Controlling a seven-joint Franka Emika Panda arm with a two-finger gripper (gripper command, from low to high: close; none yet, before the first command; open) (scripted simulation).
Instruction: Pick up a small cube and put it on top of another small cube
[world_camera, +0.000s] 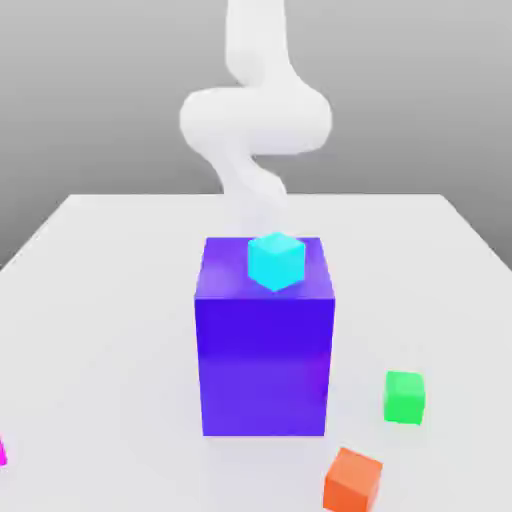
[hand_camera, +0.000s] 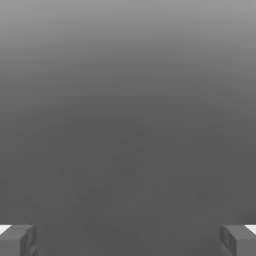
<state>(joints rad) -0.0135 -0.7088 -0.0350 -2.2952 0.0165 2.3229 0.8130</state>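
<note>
A white bench (world_camera: 110, 300) spreads across the exterior view, backed by plain grey. Behind it rises the white arm (world_camera: 256, 115), bending down toward the middle of the scene, its lower end blurred behind the block.

At the bench's centre stands a big blue-purple block (world_camera: 264, 350), upright and square to the camera. A cyan cube (world_camera: 276, 260) sits on the block's top face, near the front edge.

On the exterior view's right, the bright green cube (world_camera: 404, 397) rests on the bench, apart from the block's lower right corner. Nearer the camera and a little toward the centre lies an orange cube (world_camera: 352, 479), near the green one but not touching it.

At the far edge on the exterior view's left, close to the camera, a sliver of the magenta cube (world_camera: 2, 452) shows on the bench, well apart from the green cube and from the block.

In the hand view the gripper (hand_camera: 128, 240) has its jaws spread wide, one fingertip (hand_camera: 17, 240) at each lower corner, with nothing but grey between them; they hold nothing.
</note>
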